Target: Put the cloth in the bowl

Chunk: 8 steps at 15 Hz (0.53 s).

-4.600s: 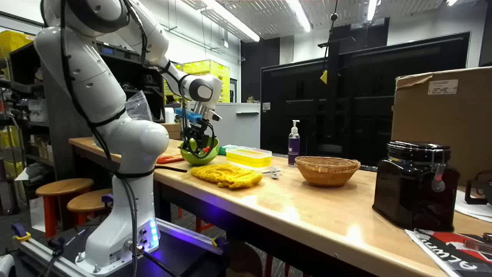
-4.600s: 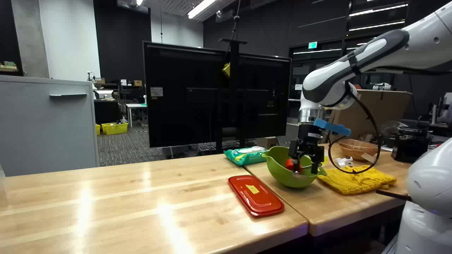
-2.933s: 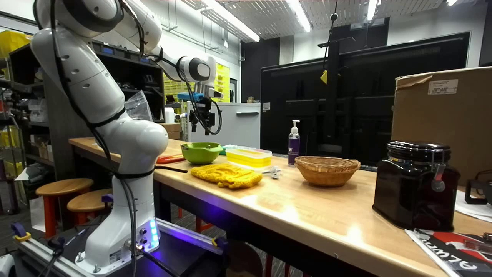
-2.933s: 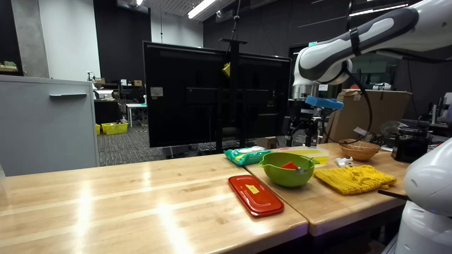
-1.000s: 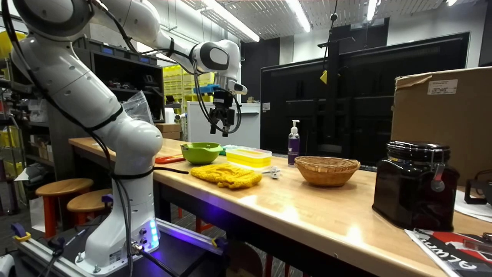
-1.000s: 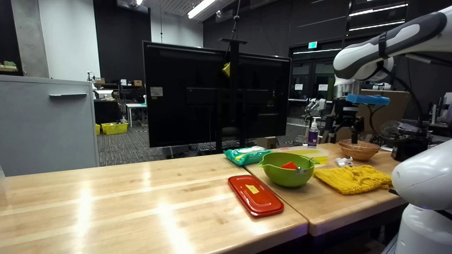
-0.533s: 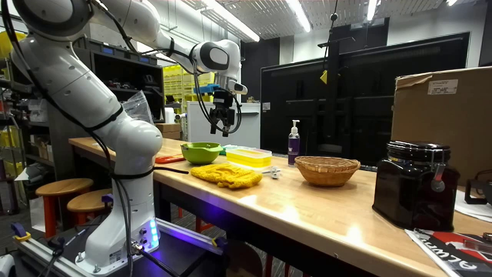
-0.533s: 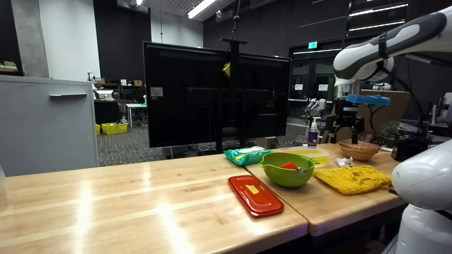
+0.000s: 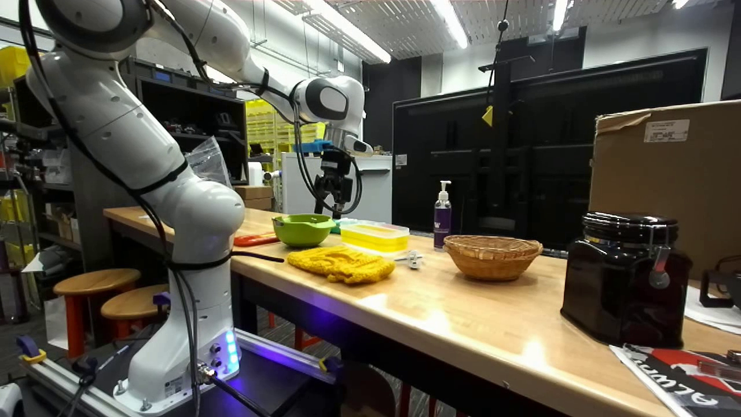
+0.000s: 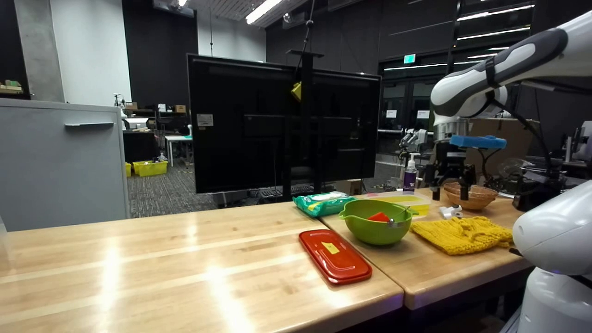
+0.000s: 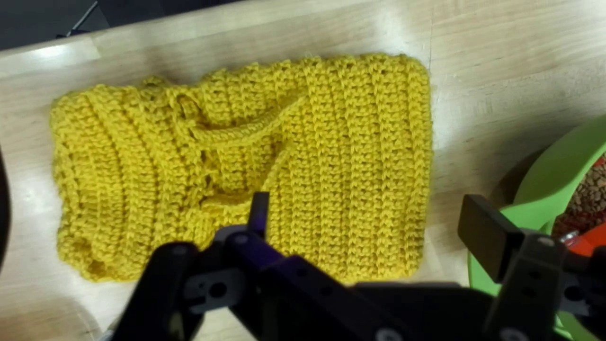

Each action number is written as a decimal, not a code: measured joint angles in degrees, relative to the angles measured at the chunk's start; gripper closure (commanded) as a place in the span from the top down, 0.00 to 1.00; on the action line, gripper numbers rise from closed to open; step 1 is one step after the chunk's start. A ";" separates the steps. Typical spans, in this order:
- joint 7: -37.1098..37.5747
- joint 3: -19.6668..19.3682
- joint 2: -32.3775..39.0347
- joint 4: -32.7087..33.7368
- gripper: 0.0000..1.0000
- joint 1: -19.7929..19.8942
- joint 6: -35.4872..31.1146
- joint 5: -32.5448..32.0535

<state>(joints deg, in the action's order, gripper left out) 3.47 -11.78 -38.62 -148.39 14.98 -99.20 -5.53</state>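
The yellow knitted cloth lies folded flat on the wooden table in both exterior views and fills the middle of the wrist view. The green bowl stands upright beside it, also in an exterior view and at the right of the wrist view. The bowl holds a red piece and a metal part. My gripper is open and empty, above the table, apart from cloth and bowl. In the wrist view its fingertips overlap the cloth and the bowl's side.
A clear container with yellow content and a small white gadget lie behind the cloth. A pump bottle, a wicker basket and a dark jar stand farther along. A red lid and green wipes pack flank the bowl.
The gripper was down in the bowl at first. It rose out, moved away sideways toward the cloth and basket side, and in the last half second came down a little. Cloth stays put.
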 measured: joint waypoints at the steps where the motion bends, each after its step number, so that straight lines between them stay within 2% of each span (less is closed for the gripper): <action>1: -0.17 -0.14 0.78 -0.69 1.00 0.00 -0.51 0.00; 8: -3.77 -3.14 6.69 -3.71 1.00 0.14 -4.35 0.00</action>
<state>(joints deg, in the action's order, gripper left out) -0.30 -14.92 -31.93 -152.10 15.11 -103.55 -5.53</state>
